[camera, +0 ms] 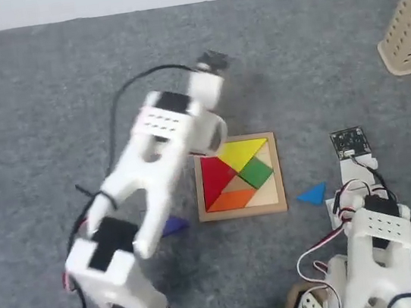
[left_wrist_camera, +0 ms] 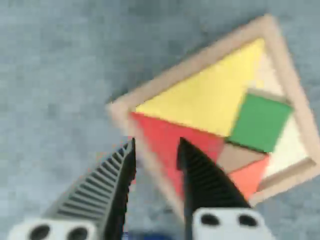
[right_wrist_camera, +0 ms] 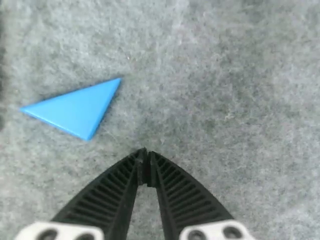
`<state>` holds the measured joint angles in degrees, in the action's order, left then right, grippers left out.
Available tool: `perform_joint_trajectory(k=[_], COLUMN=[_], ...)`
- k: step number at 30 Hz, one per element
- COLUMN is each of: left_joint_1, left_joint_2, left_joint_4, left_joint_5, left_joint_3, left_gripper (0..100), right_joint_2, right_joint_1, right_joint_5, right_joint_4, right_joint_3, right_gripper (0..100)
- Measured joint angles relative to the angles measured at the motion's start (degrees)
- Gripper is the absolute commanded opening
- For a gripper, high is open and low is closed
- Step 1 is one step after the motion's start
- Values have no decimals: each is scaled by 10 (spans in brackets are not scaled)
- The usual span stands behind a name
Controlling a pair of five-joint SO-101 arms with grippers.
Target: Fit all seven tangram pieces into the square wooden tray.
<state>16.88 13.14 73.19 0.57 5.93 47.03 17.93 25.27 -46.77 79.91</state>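
Grey fabric covers the surface [camera: 31, 109]. The left end effector [left_wrist_camera: 156, 145] is released, its fingers spread apart above the rim of the square wooden tray [left_wrist_camera: 190, 62] beside the red triangle [left_wrist_camera: 165, 137]. Yellow triangle [left_wrist_camera: 205, 95], green square [left_wrist_camera: 260, 122], a brownish piece [left_wrist_camera: 237, 157] and an orange parallelogram [left_wrist_camera: 250, 177] also lie in the tray. The right end effector [right_wrist_camera: 144, 152] is clenched on nothing, just beside the light blue triangle [right_wrist_camera: 75, 110], which lies flat outside the tray. A dark blue piece [camera: 173, 224] lies on the tray's other side, partly under the left arm [camera: 147, 177].
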Motion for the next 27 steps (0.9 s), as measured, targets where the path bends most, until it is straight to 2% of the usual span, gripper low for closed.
perform_joint_trajectory(k=[1,5,9,17,22,27], left_joint_1=[-17,-89,-170,-305,-338,-338], left_joint_2=[-15,-74,-162,-323,-331,-309], left_joint_4=[0,-2,-47,-174,-280,-316], left_joint_5=[-3,-26,-42,-114,-152,-174], left_joint_3=[10,82,193,432,526,535], left_gripper=[4,13,13,106,104,104], right_joint_2=[0,0,0,0,0,0], right_joint_1=[0,0,0,0,0,0], right_joint_5=[0,0,0,0,0,30], right_joint_4=[0,0,0,0,0,0], right_joint_3=[0,0,0,0,0,0], right_gripper=[10,10,10,10,11,54])
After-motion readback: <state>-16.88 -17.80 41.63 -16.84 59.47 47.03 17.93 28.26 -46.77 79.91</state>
